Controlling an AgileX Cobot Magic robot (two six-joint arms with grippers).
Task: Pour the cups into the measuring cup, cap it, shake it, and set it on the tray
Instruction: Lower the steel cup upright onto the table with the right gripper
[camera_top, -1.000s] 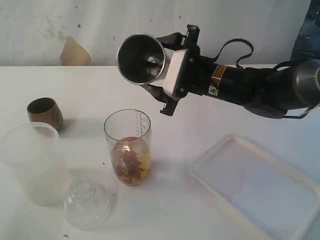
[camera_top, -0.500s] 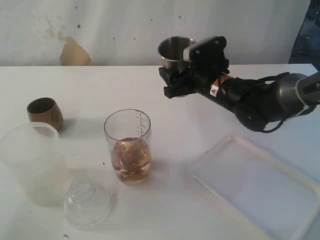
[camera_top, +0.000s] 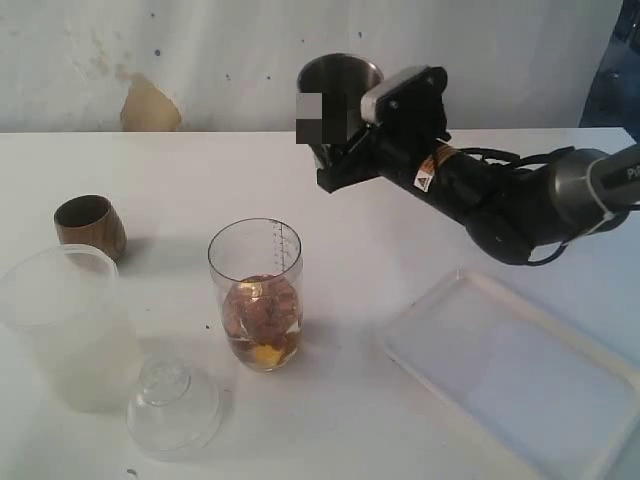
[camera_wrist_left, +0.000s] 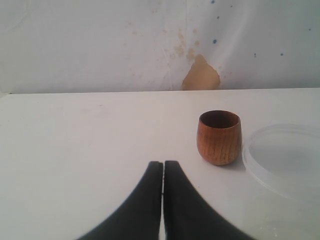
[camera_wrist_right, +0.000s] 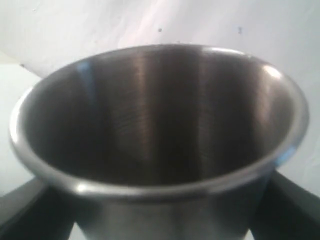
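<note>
A makeshift robot lab: bare white table (camera_top: 180, 170), stained, chipped wall (camera_top: 200, 50) behind the right pincer (camera_top: 338, 152).

Nothing can be read outright. The measuring cup (camera_top: 255, 300) has a printed scale down its side, figures too small to tell. An orange-and-white sticker (camera_top: 428, 168) on the right arm (camera_top: 510, 200) is illegible. White lettering at that arm's far end is cut off. A blurred square covers part of the steel cup (camera_top: 345, 80).
</note>
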